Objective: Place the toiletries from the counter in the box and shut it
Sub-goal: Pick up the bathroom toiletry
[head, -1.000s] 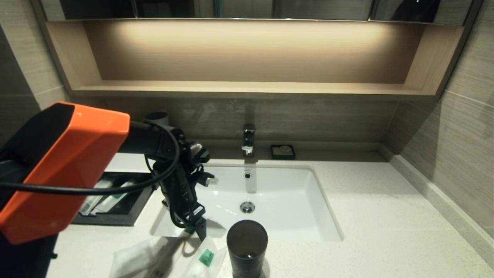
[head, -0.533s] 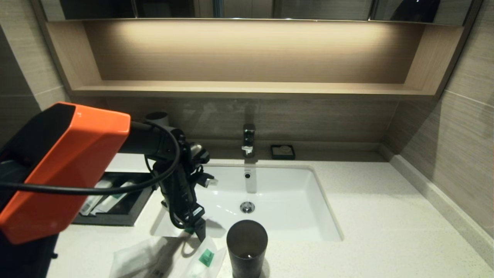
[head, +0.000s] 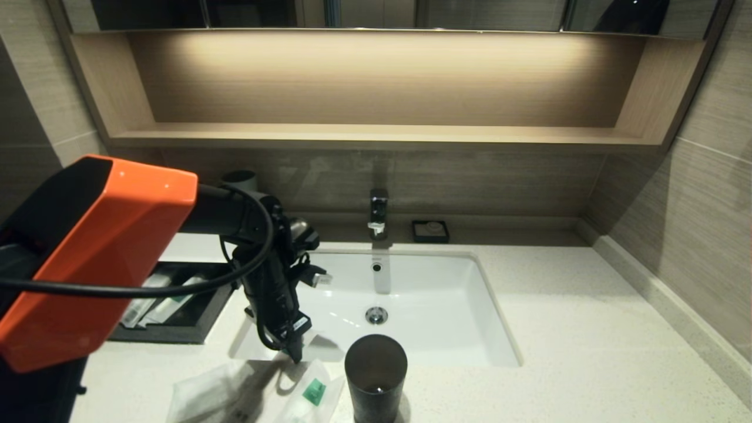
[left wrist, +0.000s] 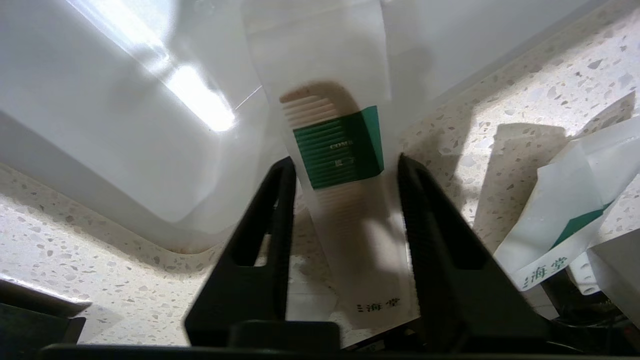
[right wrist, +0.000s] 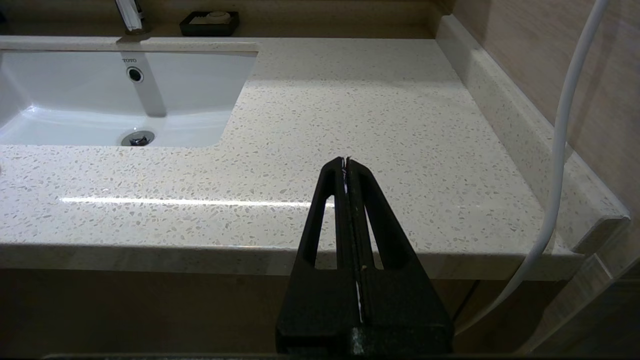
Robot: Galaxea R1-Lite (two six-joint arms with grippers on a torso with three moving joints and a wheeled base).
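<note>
A hotel-style bathroom vanity.

A white rectangular basin (head: 411, 305) is sunk into a pale speckled stone counter (head: 587, 352), with a chrome tap (head: 378, 212) behind it and a small black soap dish (head: 430, 231) beside the tap. A lit wooden shelf niche (head: 376, 132) sits below mirrors. Sealed toiletry packets (head: 311, 390), one marked "COMB", and a dark cup (head: 376, 376) lie near the basin.
</note>
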